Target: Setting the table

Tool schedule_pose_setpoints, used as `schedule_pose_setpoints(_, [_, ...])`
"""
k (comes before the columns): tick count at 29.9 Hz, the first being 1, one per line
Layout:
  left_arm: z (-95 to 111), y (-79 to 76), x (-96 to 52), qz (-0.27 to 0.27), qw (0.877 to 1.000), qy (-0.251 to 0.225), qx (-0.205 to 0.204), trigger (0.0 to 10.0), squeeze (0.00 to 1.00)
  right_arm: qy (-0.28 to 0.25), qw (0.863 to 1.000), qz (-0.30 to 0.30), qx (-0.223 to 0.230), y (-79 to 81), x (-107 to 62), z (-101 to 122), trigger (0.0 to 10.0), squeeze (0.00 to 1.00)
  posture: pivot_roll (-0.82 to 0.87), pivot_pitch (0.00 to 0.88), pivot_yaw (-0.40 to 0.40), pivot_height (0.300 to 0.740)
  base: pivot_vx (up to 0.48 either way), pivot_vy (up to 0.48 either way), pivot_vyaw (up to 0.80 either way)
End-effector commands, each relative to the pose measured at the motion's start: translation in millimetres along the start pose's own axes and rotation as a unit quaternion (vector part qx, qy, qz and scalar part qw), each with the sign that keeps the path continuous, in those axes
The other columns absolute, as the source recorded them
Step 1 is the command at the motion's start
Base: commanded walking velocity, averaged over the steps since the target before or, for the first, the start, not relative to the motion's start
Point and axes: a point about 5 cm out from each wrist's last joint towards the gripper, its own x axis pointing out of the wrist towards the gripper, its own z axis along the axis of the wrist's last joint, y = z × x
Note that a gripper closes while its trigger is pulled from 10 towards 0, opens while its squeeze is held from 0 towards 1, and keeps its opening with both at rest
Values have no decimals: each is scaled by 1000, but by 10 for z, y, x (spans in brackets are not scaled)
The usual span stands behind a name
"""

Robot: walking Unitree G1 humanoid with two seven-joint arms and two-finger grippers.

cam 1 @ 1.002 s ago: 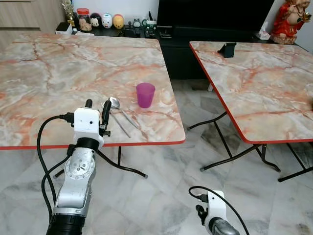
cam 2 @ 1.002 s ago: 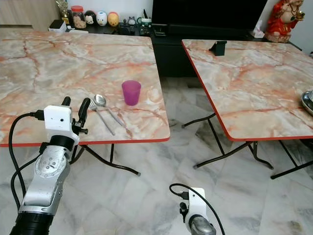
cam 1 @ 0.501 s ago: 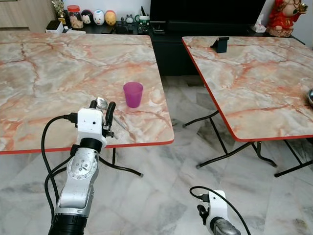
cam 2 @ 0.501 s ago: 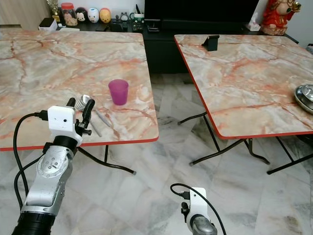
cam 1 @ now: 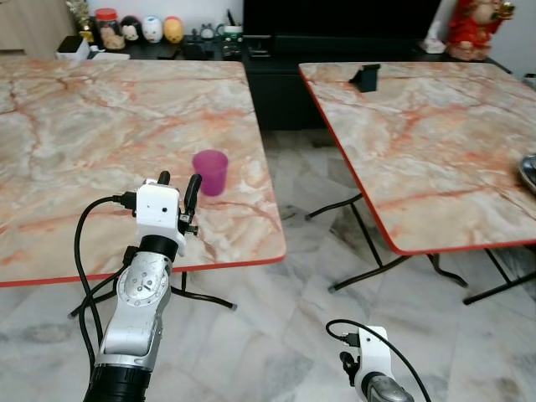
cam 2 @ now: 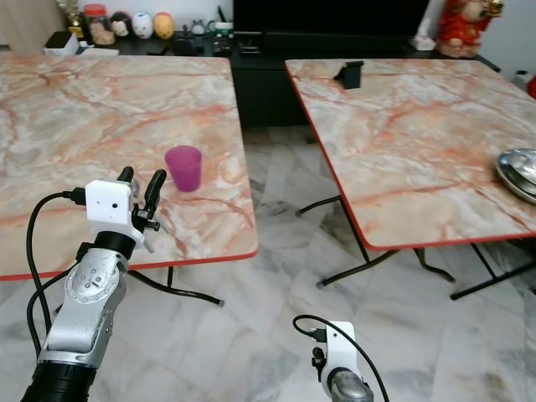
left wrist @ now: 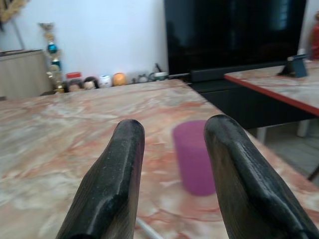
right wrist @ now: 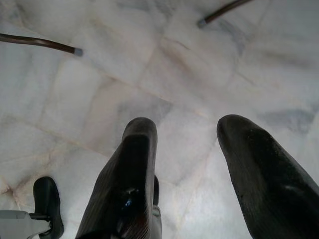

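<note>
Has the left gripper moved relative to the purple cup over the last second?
Yes. The left gripper, open, has shifted right toward the purple cup, which its fingers now frame in the wrist view. The right gripper hangs idle.

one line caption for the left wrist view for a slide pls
Left claw open above the marble table, its two black fingers framing a purple cup ahead.

Marble table (cam 1: 100, 117) w/ purple cup (cam 1: 210, 172), 2nd table (cam 1: 435, 134) w/ bowl (cam 2: 521, 167)
</note>
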Motion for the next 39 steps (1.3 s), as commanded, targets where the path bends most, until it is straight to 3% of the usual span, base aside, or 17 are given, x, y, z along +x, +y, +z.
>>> schedule_pose_setpoints(1, [42,2,21,0,1000,-4,-2,10000,0,0,1000,-1,-9,-21,3,15,10000,0,54,11,-94,740,251,0,0])
schedule_pose_setpoints(7, [46,5,27,1,1000,-5,-2,10000,0,1,1000,2,-16,-20,4,19,10000,0,54,13,-94,740,246,0,422])
schedule_pose_setpoints(33, [49,33,31,-5,1000,-3,3,10000,0,15,999,-27,-23,-36,4,-2,10000,0,45,20,-82,740,213,0,0])
schedule_pose_setpoints(39, [46,19,62,-14,1000,2,-21,10000,0,25,999,-27,-14,-26,4,-21,10000,0,46,20,-75,740,0,0,0])
